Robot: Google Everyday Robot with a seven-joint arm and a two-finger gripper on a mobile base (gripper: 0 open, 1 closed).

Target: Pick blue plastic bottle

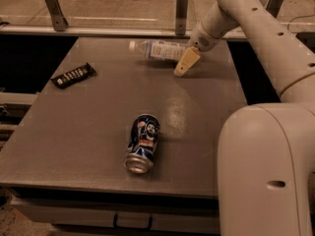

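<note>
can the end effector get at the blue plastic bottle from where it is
Probably yes: the end effector is right at one end of the blue plastic bottle, with nothing between them; the can and snack wrapper lie well clear.
</note>
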